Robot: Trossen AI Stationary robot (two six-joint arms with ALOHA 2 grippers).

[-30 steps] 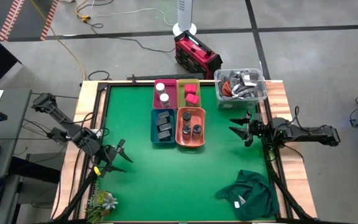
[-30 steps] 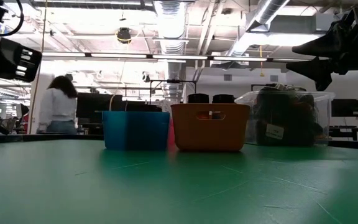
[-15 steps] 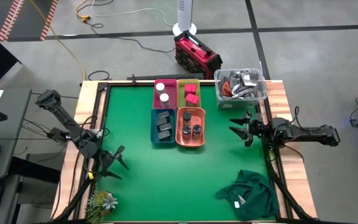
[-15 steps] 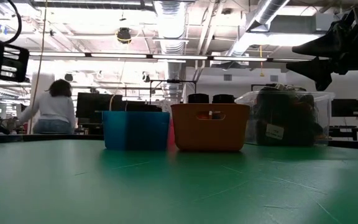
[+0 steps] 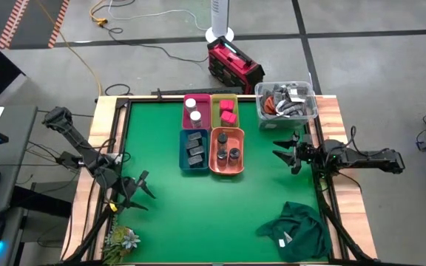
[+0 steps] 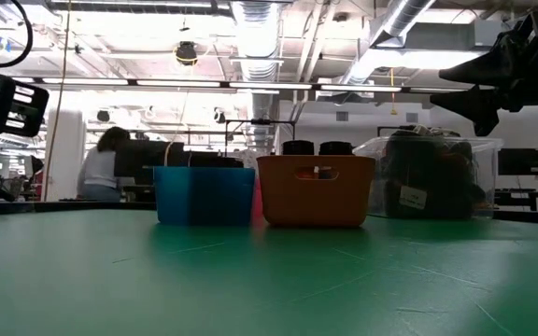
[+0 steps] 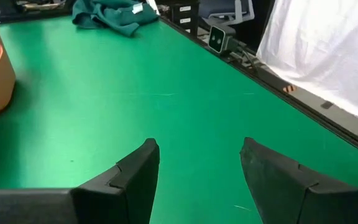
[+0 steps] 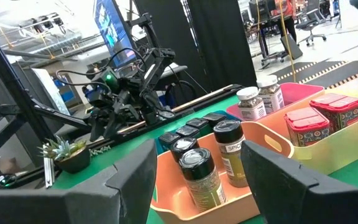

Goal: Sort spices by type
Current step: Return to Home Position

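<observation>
**Four bins filled, both arms standing off**

The spices sit sorted in four bins clustered just short of the middle of the far edge of the green desk (image 5: 168,214). Two white-capped little jars (image 5: 195,116) stand in the pink plastic bin (image 5: 186,122), and beside it the pink-red blocks (image 5: 229,117) lie in the yellow-green plastic bin (image 5: 236,100). Just in front of those, the dark grey rectangular tins (image 5: 195,148) are lined up in the blue plastic bin (image 5: 183,151), and three dark round jars (image 5: 234,154) stand upright in the orange plastic bin (image 5: 228,171).

The left gripper (image 5: 135,188) hangs near the desk's left edge, well apart from the bins. Its fingers (image 7: 138,171) are spread wide with only bare green surface between them — nothing held. The right gripper (image 5: 283,148) is by the right edge, pointing toward the orange bin, its fingers (image 8: 135,168) likewise parted and empty.

A clear box of cables (image 5: 287,100) sits at the far right corner, and a dark green cloth (image 5: 296,229) is crumpled at the near right corner. In the room beyond, a person (image 6: 101,173) stands among the workstations.
</observation>
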